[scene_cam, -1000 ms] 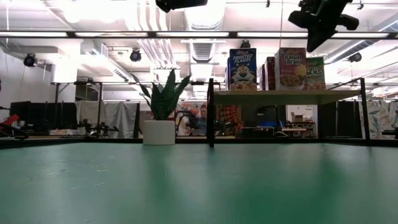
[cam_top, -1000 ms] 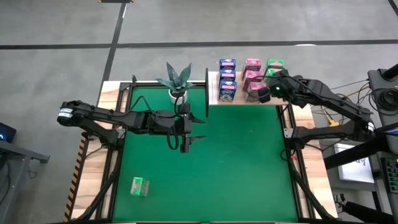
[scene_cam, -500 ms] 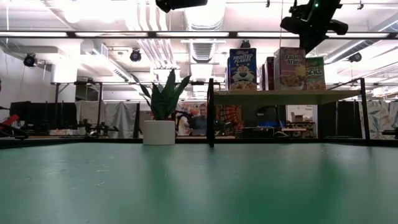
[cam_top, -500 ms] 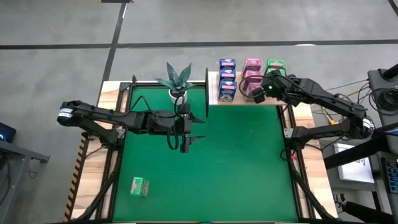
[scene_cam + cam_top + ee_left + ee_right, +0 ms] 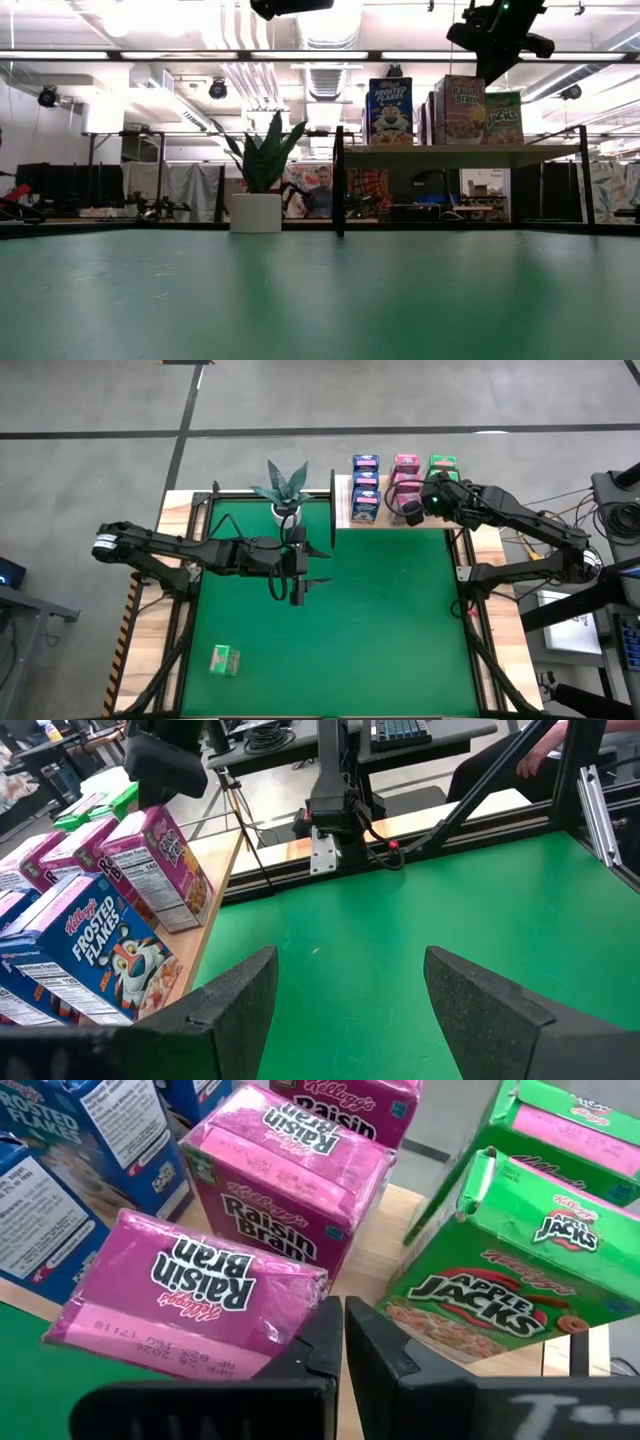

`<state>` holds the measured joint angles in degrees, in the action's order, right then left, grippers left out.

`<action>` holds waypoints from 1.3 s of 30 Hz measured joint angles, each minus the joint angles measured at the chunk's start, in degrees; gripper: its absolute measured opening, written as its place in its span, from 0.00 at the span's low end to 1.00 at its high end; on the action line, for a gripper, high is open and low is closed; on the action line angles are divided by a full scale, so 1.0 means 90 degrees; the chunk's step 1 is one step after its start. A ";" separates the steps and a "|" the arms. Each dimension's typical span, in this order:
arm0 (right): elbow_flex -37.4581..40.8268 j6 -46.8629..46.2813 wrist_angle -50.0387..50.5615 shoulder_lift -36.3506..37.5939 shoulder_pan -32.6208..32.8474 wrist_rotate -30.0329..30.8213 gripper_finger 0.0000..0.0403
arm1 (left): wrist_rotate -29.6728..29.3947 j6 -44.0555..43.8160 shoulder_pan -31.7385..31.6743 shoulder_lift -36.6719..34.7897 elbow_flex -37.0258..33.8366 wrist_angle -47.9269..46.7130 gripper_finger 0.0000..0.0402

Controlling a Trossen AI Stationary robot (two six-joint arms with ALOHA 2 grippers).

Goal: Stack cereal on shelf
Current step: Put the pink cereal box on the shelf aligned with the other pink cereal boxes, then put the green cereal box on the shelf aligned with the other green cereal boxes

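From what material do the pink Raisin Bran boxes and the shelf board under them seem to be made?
The Raisin Bran boxes look like thin printed cardboard with a slightly glossy finish: sharp folded edges, glued flaps, and a soft sheen on the pink faces. The shelf board looks like light, matte wood, pale tan with faint grain; whether it is solid wood or a laminate cannot be told.

You see the right tool [image 5: 343, 1342] closed, fingers together, above the shelf [image 5: 378, 1250]. Pink Raisin Bran boxes [image 5: 190, 1295] sit at 10 o'clock; green Apple Jacks boxes [image 5: 492, 1270] at 2 o'clock.
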<state>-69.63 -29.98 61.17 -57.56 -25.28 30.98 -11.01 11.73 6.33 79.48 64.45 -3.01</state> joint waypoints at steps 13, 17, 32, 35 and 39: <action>-0.0260 0.0294 0.0060 0.0381 0.0157 0.0051 0.02 | 0.0001 -0.0151 0.0000 0.0000 0.0000 -0.0005 0.59; -0.0108 0.0512 -0.0168 0.0769 0.0535 0.0061 0.02 | 0.0001 -0.0491 0.0000 0.0000 0.0000 -0.0116 0.59; 0.1255 0.2035 -0.2082 0.1515 0.2150 0.0054 0.02 | -0.0001 -0.2624 0.0459 -0.0011 0.0051 -0.1156 0.59; 0.1435 0.2287 -0.2254 0.1515 0.2222 0.0056 0.02 | 0.0000 -0.3291 0.0617 -0.0091 0.0051 -0.1589 0.59; 0.1554 0.2341 -0.2405 0.1517 0.2229 0.0054 0.02 | 0.0001 -0.4342 0.0814 -0.0151 0.0061 -0.2341 0.59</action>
<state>-55.64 -8.91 39.52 -43.91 -5.21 31.47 -11.00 -27.35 13.65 78.12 64.99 -24.07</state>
